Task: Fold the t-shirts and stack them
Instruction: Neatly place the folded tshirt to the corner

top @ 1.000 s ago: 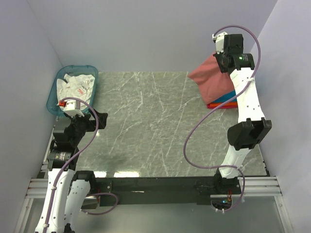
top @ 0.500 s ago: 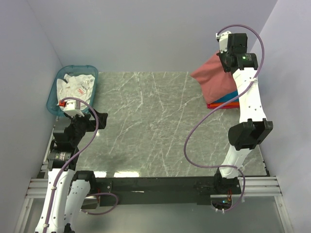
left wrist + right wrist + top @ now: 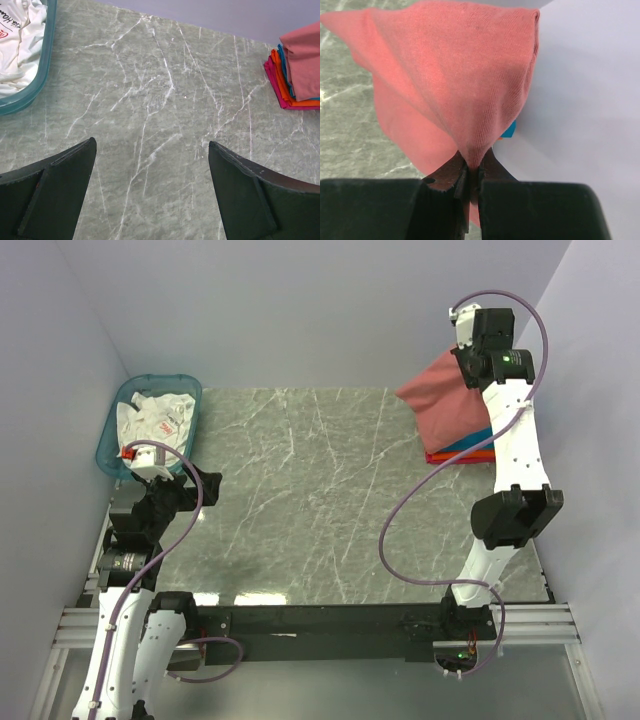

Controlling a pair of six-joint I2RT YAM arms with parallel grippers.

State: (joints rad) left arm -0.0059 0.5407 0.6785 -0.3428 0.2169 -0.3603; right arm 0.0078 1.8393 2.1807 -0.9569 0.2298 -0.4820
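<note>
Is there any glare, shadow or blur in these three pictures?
Top external: white glare along the near edge of the table, one soft dark shadow near it. Left wrist: even light, marble sharp. Right wrist: dusty-red t-shirt sharp, the right gripper almost black.

Overall light: bright, soft and even across the table; source out of view.
Glare: pale reflected patches along the table's near edge in the top view.
Shadows: faint dark smudge on the table's near-left part.
Left wrist view: table veins crisp from near edge to far edge; left gripper dark, little surface detail.
Right wrist view: knit of the dusty-red t-shirt sharp, shaded toward the right gripper; gripper near black; table behind softer; wall right of the table washed pale.
</note>
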